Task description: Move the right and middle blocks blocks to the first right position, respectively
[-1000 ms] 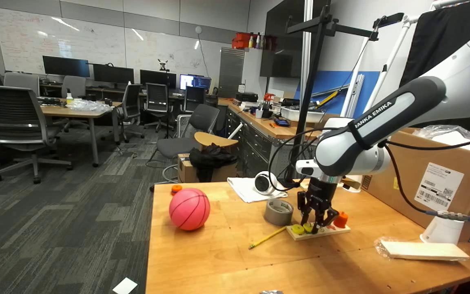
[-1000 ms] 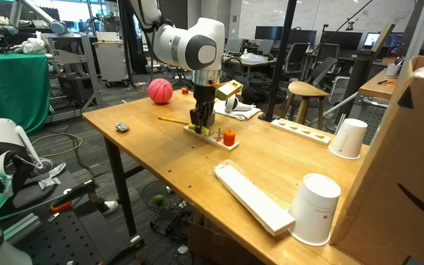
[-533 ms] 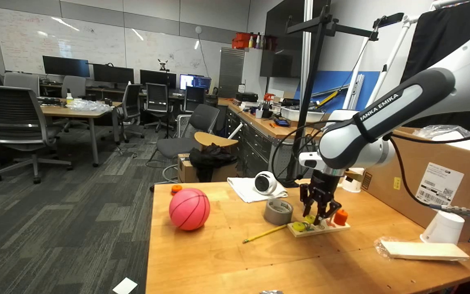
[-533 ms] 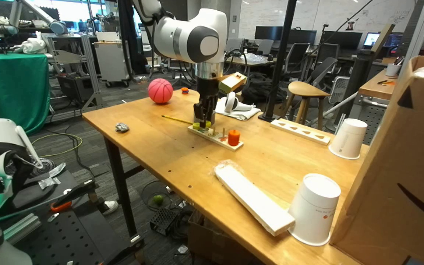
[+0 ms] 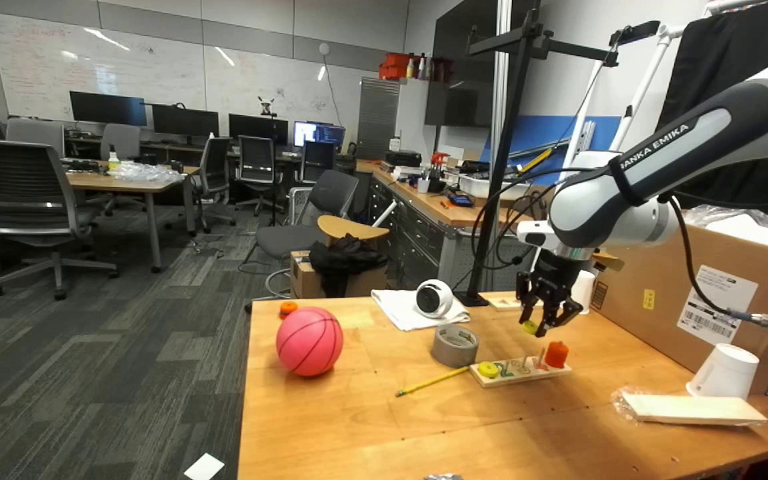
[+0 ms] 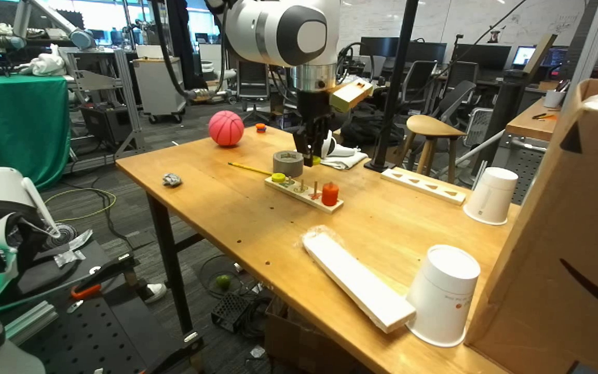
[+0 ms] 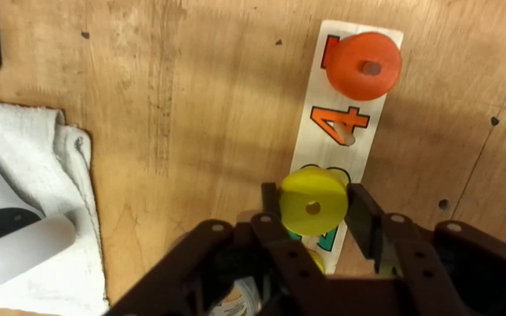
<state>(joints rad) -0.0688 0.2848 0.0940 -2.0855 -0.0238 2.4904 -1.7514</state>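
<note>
The gripper [image 7: 313, 199] holds a yellow disc [image 7: 312, 191] raised between its fingers. In both exterior views, a red-orange stack [image 5: 557, 355] stands at the pegboard's [image 5: 524, 377] right end, another yellow disc [image 5: 489, 369] at its left.

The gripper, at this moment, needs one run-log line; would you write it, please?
gripper: holding yellow disc | disc: midair, clear of pegboard | orange-red block: at pegboard's end
</note>
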